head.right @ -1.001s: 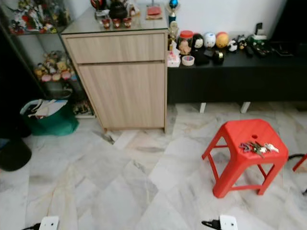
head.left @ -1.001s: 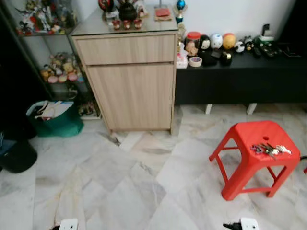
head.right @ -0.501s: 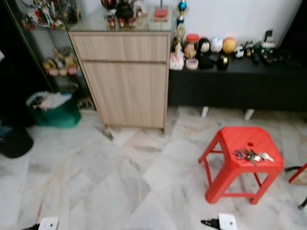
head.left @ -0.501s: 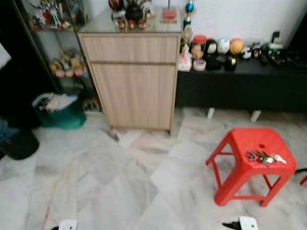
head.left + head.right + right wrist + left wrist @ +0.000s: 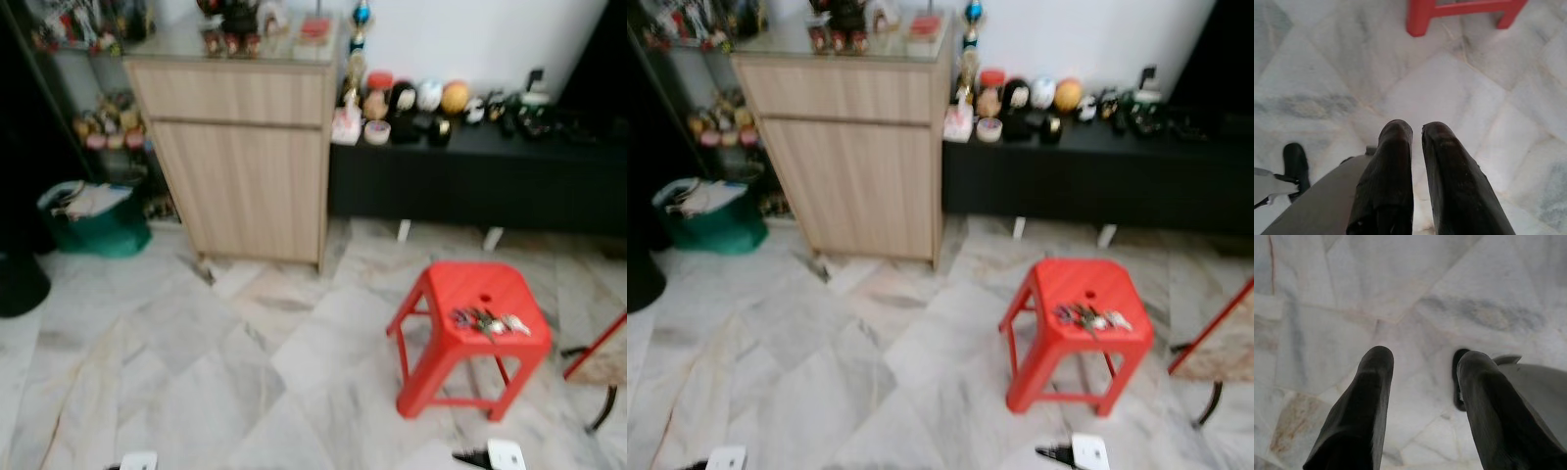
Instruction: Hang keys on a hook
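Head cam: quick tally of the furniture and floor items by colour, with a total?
Red: 1, the stool with the keys on top
Light wood: 1, the cabinet
Black: 2, the low bench and the bin
Green: 1, the bag
Total: 5

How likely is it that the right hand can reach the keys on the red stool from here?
Probably not yet. The keys lie on the red stool, ahead and to the right, while the right hand hangs low over bare floor. Nothing blocks the way.
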{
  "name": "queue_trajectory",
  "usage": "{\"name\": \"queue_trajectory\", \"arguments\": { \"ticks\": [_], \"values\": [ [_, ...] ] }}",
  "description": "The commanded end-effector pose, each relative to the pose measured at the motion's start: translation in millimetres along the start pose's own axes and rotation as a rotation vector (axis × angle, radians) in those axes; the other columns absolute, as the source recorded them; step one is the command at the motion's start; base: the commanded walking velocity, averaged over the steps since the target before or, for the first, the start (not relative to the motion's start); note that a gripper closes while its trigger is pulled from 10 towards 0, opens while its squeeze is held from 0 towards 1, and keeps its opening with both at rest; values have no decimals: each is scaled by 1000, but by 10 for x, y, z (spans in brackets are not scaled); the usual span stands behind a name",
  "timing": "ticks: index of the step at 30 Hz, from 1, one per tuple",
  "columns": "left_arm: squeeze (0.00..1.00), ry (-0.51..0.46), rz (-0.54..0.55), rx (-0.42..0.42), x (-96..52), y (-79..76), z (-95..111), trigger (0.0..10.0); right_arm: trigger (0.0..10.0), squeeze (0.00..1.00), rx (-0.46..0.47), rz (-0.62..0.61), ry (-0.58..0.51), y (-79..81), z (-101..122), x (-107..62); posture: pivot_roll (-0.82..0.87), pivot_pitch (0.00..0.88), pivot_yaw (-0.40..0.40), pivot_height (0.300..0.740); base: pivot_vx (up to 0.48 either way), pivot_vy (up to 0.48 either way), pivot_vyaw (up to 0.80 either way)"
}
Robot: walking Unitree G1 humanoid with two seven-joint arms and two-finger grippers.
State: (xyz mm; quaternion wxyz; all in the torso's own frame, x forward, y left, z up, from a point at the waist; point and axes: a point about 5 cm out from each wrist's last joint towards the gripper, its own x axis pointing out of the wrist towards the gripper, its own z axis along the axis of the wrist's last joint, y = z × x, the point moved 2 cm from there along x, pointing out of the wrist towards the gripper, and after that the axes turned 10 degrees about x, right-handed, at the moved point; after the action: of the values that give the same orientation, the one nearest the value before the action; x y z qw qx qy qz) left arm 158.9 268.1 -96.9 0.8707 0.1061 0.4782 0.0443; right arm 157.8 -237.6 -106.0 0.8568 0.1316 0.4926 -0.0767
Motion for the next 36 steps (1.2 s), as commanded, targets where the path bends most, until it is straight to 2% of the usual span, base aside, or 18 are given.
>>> {"name": "queue_trajectory", "arguments": {
  "ticks": [1, 10, 22, 36],
  "values": [
    [0, 7, -21, 11, -2, -44, -27, 10000, 10000, 0, -1, -21, 2, -83, -19, -25, 54, 0, -1, 734, 0, -345, 0],
    [0, -17, -47, -60, -2, -77, -10, 10000, 10000, 0, 2, -21, 0, -84, -12, -25, 48, 0, -3, 734, 0, 0, 0],
    [0, -15, -55, -77, -3, -95, -20, 10000, 10000, 0, 0, -21, -1, -94, -12, -28, 47, 0, -7, 734, 0, 0, 0],
    [0, -17, -60, -68, -3, -92, -14, 10000, 10000, 0, 12, -13, -8, -76, -10, -24, 37, 0, 0, 734, 252, 0, 0]
  ]
}}
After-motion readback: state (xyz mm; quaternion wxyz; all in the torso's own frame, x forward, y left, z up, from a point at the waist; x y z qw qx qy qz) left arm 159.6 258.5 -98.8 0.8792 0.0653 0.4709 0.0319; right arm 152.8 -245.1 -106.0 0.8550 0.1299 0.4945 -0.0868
